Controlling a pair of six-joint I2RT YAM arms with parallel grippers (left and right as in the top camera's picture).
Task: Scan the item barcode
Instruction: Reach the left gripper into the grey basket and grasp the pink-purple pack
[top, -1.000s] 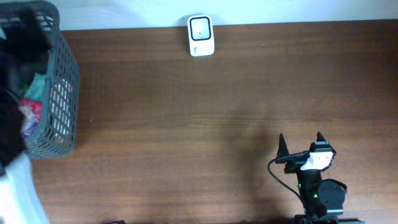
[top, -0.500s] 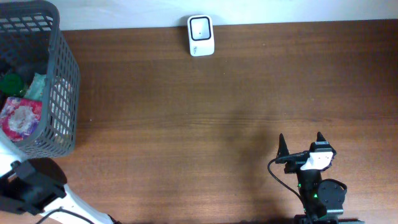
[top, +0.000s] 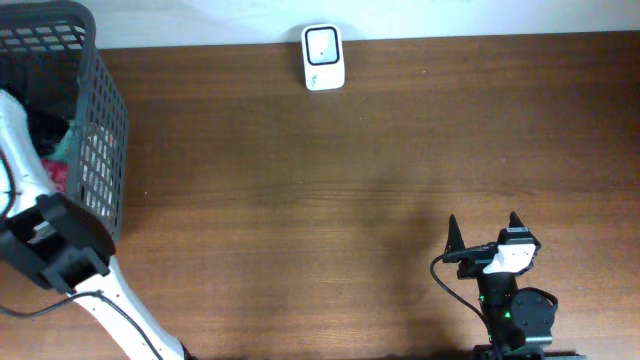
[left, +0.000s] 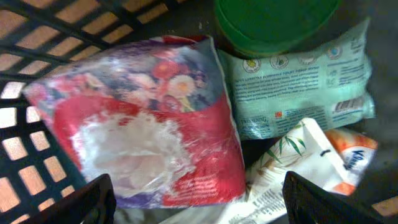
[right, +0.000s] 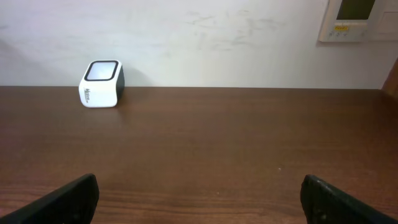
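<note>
Basket (top: 100, 150) of grey mesh stands at the far left of the desk (top: 300, 200), and the left arm (top: 55, 245) reaches down into it. Inside, the left claw (left: 205, 202) is spread wide and grips nothing, its fingertips (left: 93, 202) showing at both lower corners of the wrist view. The red floral packet (left: 143, 124) lies just beneath, between the fingers and nearer the left one; whether they touch it I cannot tell. To its right lie a pale green pack (left: 298, 81), a green lid (left: 273, 22) and a white and orange packet (left: 311, 158). The white scanner (top: 323, 57) sits mid-desk at the far edge. The right claw (top: 483, 232), near right, gapes open and empty, well apart from it.
</note>
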